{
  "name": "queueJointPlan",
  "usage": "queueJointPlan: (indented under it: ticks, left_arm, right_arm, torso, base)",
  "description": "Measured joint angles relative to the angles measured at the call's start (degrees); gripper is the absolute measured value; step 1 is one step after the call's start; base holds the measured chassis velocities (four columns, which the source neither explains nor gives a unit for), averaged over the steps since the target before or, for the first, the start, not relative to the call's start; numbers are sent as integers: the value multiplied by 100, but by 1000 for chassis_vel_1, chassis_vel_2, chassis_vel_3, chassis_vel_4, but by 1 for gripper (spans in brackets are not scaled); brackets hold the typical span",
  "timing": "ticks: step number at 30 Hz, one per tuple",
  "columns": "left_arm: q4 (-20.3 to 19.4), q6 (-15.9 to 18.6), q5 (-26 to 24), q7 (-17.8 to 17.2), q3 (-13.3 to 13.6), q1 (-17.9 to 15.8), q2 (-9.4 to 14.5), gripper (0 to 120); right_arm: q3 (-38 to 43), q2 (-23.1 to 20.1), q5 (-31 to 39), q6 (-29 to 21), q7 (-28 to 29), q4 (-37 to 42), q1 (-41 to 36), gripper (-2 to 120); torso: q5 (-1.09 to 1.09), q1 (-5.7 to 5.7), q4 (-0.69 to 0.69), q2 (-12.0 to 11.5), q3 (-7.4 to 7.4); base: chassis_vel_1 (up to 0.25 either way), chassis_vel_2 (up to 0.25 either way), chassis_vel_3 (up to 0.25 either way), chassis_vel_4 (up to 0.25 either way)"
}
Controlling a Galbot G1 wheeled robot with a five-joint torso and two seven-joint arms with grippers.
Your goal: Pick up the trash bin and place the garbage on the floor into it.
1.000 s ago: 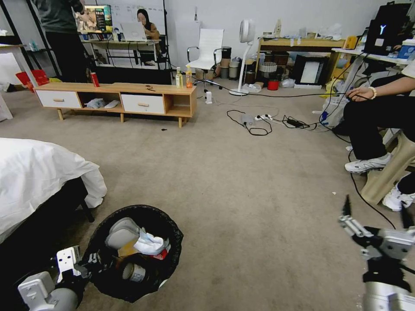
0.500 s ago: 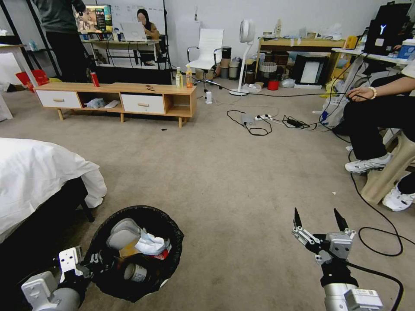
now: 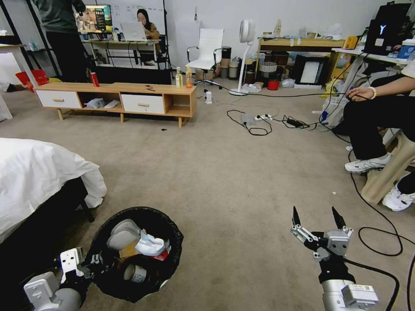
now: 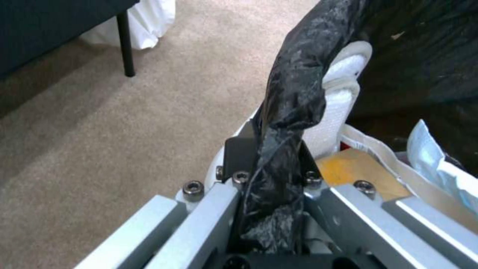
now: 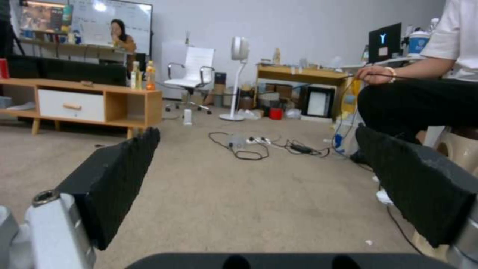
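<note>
The trash bin (image 3: 170,233), round and lined with a crinkly black bag, sits at the lower left of the head view beside the bed. Garbage lies inside it: crumpled white tissues (image 3: 151,244), a brown paper piece (image 3: 126,250) and a can (image 3: 137,273). My left gripper (image 3: 91,264) is shut on the bin's near rim. In the left wrist view the black bag and rim (image 4: 294,93) are pinched between the jaws of my left gripper (image 4: 271,168). My right gripper (image 3: 316,215) hovers open over bare floor (image 3: 242,181) at the lower right, with nothing between its pads (image 5: 117,179).
A bed with a white sheet (image 3: 39,177) stands close on the left. A seated person's legs and shoes (image 3: 367,164) and a beige stool (image 3: 389,172) are on the right. A black cable (image 3: 380,244) loops near the right arm. A low wooden cabinet (image 3: 116,97) stands farther back.
My right arm swung left toward the middle of the carpet, then nearly stopped, still open. The left gripper and bin dipped very slightly.
</note>
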Motion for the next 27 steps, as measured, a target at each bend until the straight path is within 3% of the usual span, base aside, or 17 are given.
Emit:
queueJointPlan:
  ticks: [17, 24, 27]
  left_arm:
    - [23, -10, 43, 20, 6, 20, -51, 2]
    - [27, -13, 51, 16, -2, 30, -60, 2]
    - [17, -13, 49, 15, -16, 55, -60, 2]
  right_arm:
    - [26, 42, -62, 140, 5, -99, 24, 100]
    - [-11, 42, -66, 186, 0, -143, 59, 100]
    - [-49, 51, -71, 222, -13, -206, 102, 100]
  torso:
    - [0, 0, -5, 0, 0]
    - [0, 0, 2, 0, 0]
    - [0, 0, -1, 0, 0]
  base:
    - [-53, -50, -55, -61]
    - [-23, -16, -25, -9]
    - [0, 0, 0, 0]
